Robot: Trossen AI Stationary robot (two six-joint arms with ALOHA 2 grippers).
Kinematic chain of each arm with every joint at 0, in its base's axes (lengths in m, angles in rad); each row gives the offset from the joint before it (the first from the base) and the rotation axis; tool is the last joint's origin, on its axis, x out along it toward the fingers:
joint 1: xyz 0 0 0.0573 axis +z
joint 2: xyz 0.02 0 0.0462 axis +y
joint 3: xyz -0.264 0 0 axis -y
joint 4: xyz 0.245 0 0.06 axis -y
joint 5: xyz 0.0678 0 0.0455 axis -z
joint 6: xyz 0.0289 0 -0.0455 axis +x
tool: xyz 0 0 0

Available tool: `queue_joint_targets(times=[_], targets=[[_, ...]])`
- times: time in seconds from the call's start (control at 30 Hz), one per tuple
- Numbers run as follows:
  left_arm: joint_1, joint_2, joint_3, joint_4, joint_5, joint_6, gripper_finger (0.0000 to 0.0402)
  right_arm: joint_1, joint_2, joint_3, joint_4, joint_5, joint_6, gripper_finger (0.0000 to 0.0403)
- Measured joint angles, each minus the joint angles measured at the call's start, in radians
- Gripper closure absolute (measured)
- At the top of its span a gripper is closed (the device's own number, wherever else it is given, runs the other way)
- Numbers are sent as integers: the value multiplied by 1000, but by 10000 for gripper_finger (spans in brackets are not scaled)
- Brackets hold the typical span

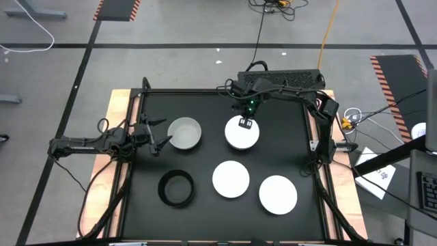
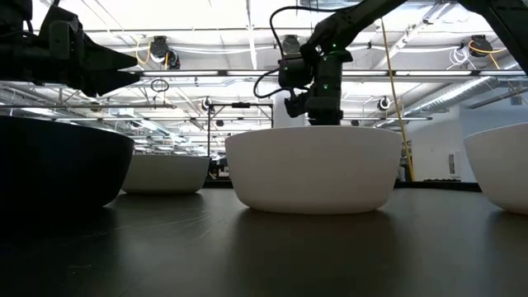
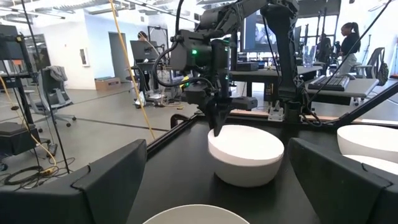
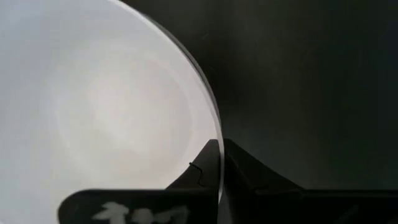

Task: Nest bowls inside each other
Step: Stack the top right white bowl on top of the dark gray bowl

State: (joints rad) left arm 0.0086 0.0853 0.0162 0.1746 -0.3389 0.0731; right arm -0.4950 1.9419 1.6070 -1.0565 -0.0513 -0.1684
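On the black table top (image 1: 205, 212) five small round plain bowls show from above. A light grey bowl (image 1: 184, 133) sits left of centre toward the far side, and just to its right, a little apart, sits a white bowl (image 1: 242, 134). Nearer the front stand a black bowl (image 1: 176, 188) on the left, a second white bowl (image 1: 231, 179) in the middle and a third white bowl (image 1: 278, 194) to the right, each apart from the others. None of the visible bowls sits inside another as far as the overhead view shows.

The right gripper (image 1: 246, 123) reaches in from the far side and points down at the far rim of the far white bowl (image 3: 245, 154). Its two dark fingers (image 4: 214, 165) are pressed together on that thin rim, one inside the bowl (image 4: 99, 106) and one outside. In the low view this bowl stands wholly hidden behind the nearer white one (image 2: 313, 169).

The left gripper (image 1: 158, 134) lies low at the left, just beside the light grey bowl, jaws spread wide and holding nothing; its fingers (image 3: 109, 180) frame that bowl's left rim.
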Motion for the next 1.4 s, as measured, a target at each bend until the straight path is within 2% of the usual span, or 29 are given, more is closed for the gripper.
queue_joint_targets(times=[0.6,0.8,1.4], targets=[[0,0,0,-16,0,-7,7,0,0,-2,-38,-2,53,403],[0,0,0,-16,0,-9,7,-7,0,-33,-8,-114,40,403],[0,0,0,-13,0,-8,7,-10,-3,-64,8,-63,50,401]])
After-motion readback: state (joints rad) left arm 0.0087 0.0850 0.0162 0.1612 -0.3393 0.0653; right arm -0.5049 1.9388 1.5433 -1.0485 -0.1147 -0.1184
